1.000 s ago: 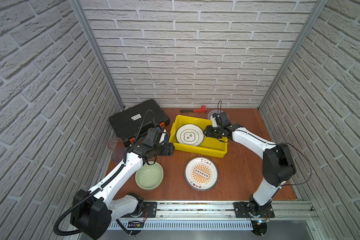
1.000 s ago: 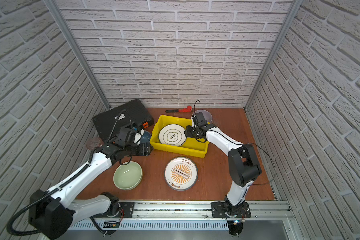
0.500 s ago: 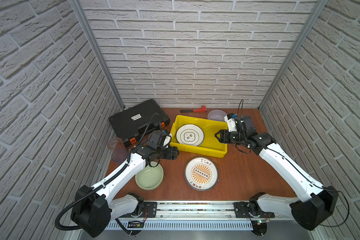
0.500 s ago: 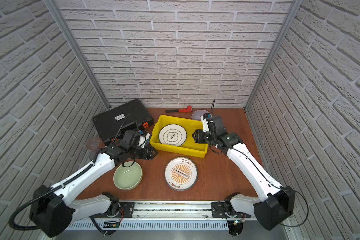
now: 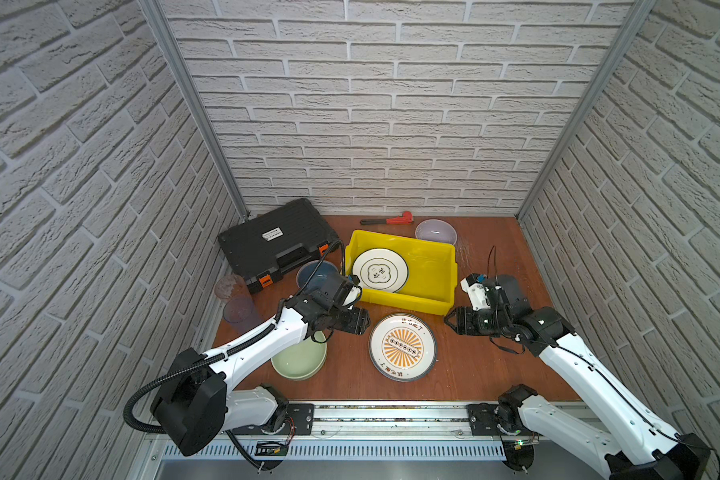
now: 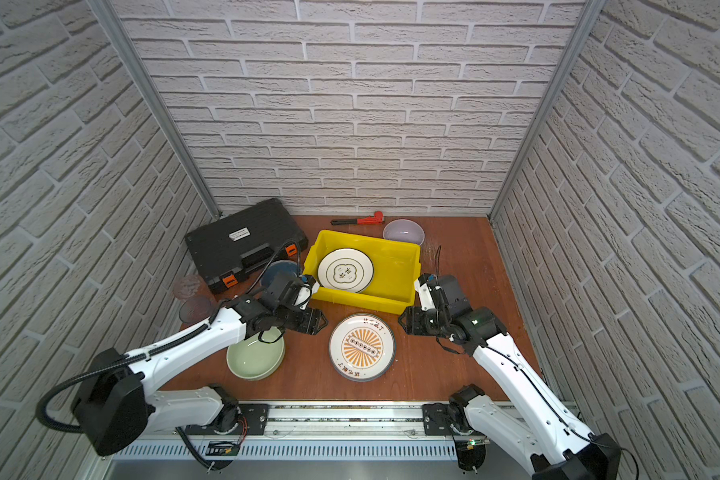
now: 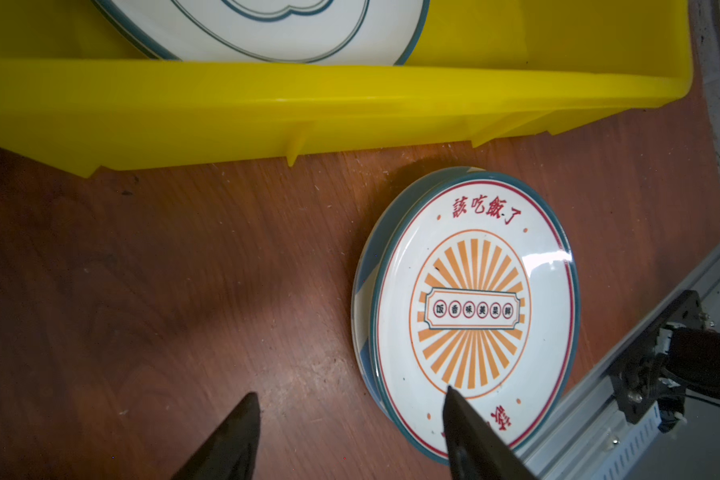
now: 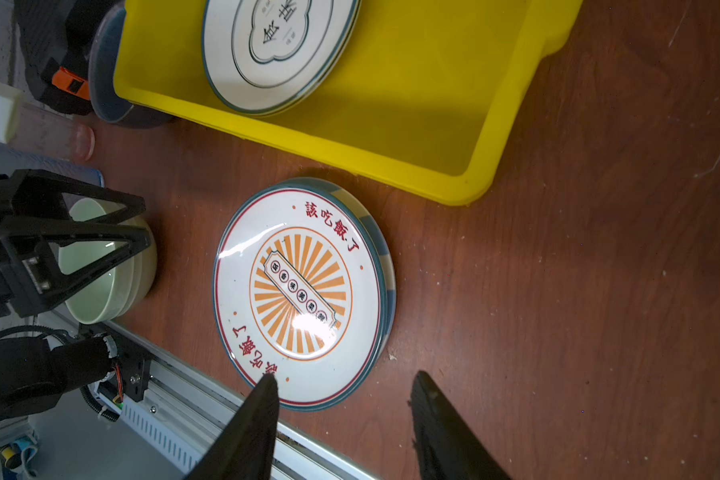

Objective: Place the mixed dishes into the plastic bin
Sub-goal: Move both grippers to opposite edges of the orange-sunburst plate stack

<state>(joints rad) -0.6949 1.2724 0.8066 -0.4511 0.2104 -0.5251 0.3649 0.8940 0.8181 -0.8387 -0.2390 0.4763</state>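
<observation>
The orange sunburst plate [image 5: 403,347] is lying flat on the tabletop [image 5: 474,374], just beside the yellow bin [image 5: 404,300] — a white plate [image 5: 380,270] is sitting inside the bin. The left pincer [image 5: 364,322] and right pincer [image 5: 449,320] are hanging open near the sunburst plate — both holding nothing.

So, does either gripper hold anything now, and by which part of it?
Nothing is held. The left gripper and the right gripper are both open, fingers empty, on either side of the orange sunburst plate.

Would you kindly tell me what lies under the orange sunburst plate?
A blue-white striped plate; only its rim shows past the sunburst plate, the rest is covered.
</observation>
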